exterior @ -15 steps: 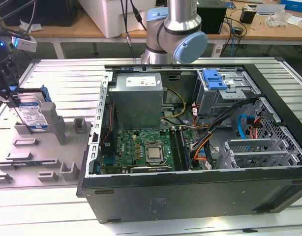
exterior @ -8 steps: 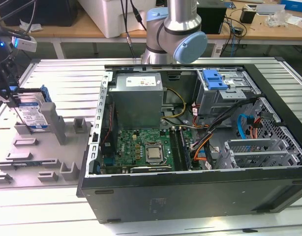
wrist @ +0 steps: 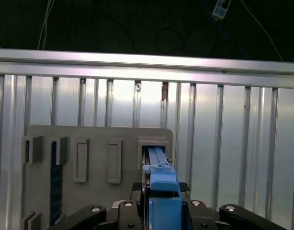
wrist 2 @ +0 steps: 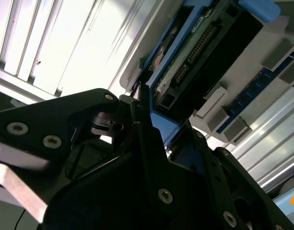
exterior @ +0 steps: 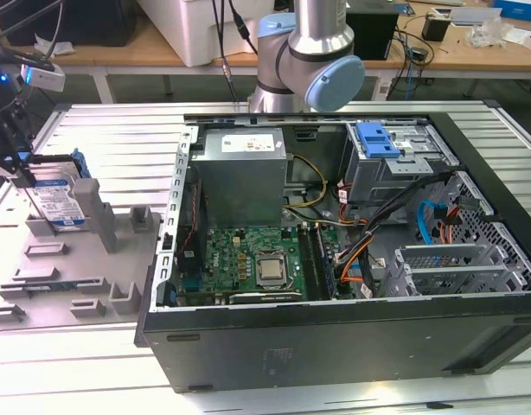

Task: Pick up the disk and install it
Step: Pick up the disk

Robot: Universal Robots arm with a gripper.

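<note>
Gripper (wrist: 161, 188) is narrowed onto the blue frame of the disk (exterior: 60, 203). The disk stands on edge in the grey holder (exterior: 118, 238) on the bench (exterior: 110, 130), at the exterior view's left, well apart from the open computer case (exterior: 335, 337). Standing upright likely offers its top edge for gripping. The slot's bottom is hidden, so I can't tell if the disk is seated or lifted.

The gripper (exterior: 23, 169) is cut off by the exterior view's left edge. The holder (exterior: 86, 206) hides one edge of the disk (exterior: 54, 201).

A robotics lab. An open computer case (exterior: 335, 350) sits on a slotted metal table (exterior: 110, 138). Cable-strewn benches (exterior: 482, 54) stand behind.
</note>
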